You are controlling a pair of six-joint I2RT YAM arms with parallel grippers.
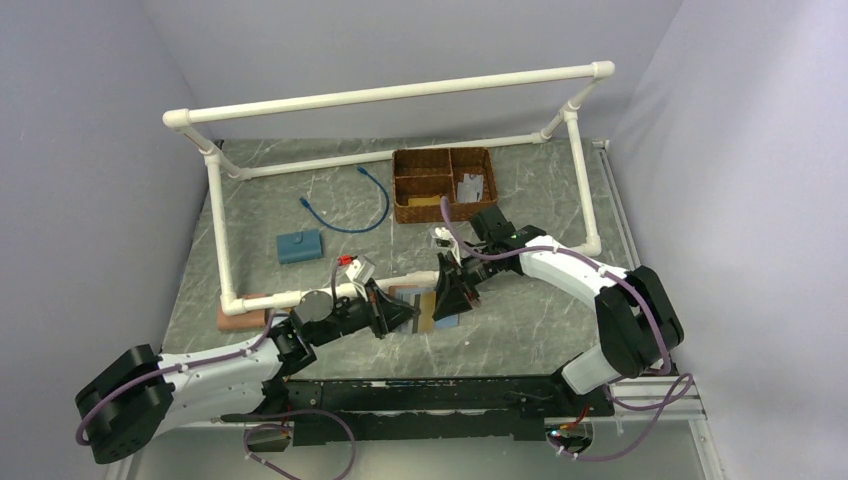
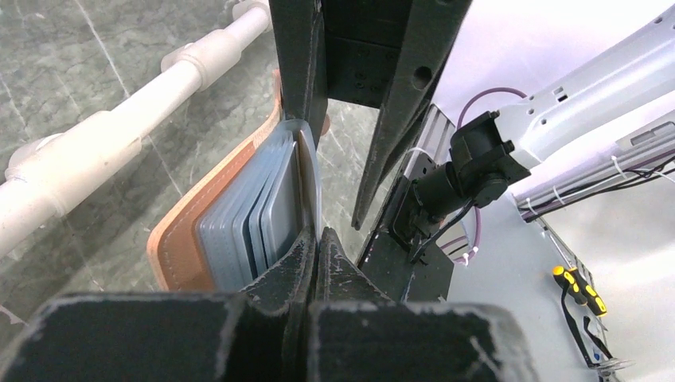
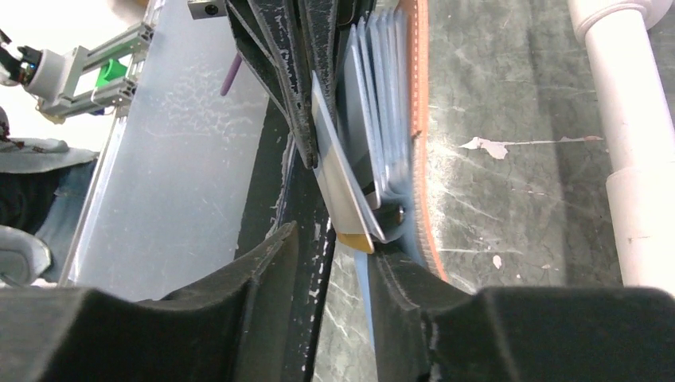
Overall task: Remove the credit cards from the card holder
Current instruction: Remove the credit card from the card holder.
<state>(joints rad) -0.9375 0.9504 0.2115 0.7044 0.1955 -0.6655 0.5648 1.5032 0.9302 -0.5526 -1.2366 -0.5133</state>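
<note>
Left gripper (image 2: pixel 314 247) clamped on card holder (image 2: pixel 179 239); credit card (image 3: pixel 338 187) corner sits between right gripper (image 3: pixel 338 247)'s parted jaws, long axis along fingers.

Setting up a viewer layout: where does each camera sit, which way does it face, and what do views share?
Top external: above and behind the bases, looking down at the table; both arms show, left gripper and right gripper at the card holder.
Left wrist: on the left arm, looking along its shut fingers at the card holder.
Right wrist: on the right arm, looking past its parted fingers at the card holder, edge-on.
Shared: all see the card holder; each wrist view shows the other gripper.
</note>
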